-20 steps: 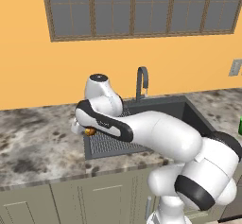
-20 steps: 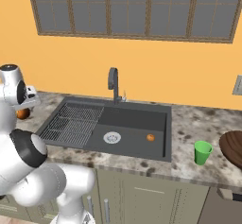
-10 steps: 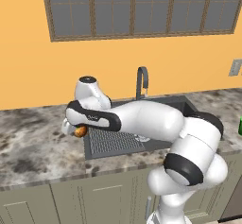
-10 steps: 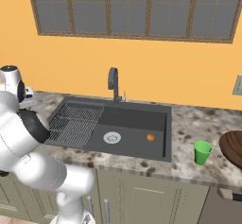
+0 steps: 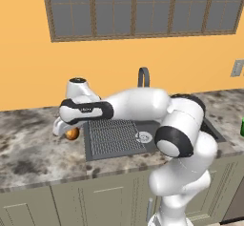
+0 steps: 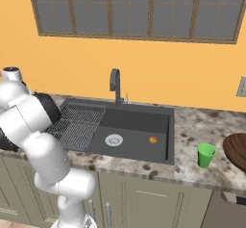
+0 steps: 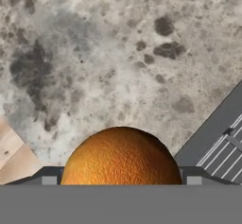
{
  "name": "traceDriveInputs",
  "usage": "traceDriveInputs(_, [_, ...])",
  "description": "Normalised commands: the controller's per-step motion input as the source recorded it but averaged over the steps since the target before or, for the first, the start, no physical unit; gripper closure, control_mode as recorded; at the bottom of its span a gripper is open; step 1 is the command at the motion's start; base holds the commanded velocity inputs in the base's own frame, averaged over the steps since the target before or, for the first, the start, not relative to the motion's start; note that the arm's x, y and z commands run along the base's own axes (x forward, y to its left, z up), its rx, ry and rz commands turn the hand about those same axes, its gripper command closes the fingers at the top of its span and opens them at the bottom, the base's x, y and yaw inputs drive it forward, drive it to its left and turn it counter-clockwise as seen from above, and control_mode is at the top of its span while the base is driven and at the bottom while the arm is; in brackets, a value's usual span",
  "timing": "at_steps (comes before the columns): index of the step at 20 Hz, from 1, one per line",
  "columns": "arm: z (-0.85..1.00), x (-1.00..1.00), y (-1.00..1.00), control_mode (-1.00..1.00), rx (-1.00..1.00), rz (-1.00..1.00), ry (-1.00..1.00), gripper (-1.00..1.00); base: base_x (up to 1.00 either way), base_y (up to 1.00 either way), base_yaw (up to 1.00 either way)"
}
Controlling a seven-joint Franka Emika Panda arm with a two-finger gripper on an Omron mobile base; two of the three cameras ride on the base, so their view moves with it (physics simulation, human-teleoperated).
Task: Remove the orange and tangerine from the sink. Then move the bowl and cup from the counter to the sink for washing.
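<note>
Change: the arm has swung further left since a second ago, carrying the hand [image 5: 64, 129] off the sink [image 6: 139, 121] rim and out over the speckled bench [image 5: 33, 148].
Hand: fingers wide apart, an orange fruit [image 7: 121, 156] sitting between them; whether it rests on the bench or hangs free, I can't tell.
Sink: second small orange fruit [image 6: 153, 139] lies on the basin floor, right of the drain [image 6: 114, 139]; unmoved.
Cup: green cup [image 6: 206, 155] stands on the bench right of the sink, same spot.
Bowl: brown bowl [image 6: 236, 147] just beyond the cup, at the right edge.
Writing: none readable anywhere.
</note>
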Motion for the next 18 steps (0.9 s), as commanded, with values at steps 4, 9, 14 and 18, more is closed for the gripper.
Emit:
traceDriveInputs(4, [-0.27, 0.15, 0.2, -1.0, -0.14, 0.0, 0.0, 1.0, 0.0, 0.0, 0.0])
traceDriveInputs(9, [-0.28, 0.19, 0.13, -1.0, -0.17, 0.0, 0.0, 1.0, 0.0, 0.0, 0.0])
traceDriveInputs(14, [-0.23, 0.2, 0.11, -1.0, -0.02, 0.0, 0.08, 1.0, 0.0, 0.0, 0.0])
traceDriveInputs(18, [-0.21, 0.22, 0.16, -1.0, 0.0, 0.0, 0.06, 1.0, 0.0, 0.0, 0.0])
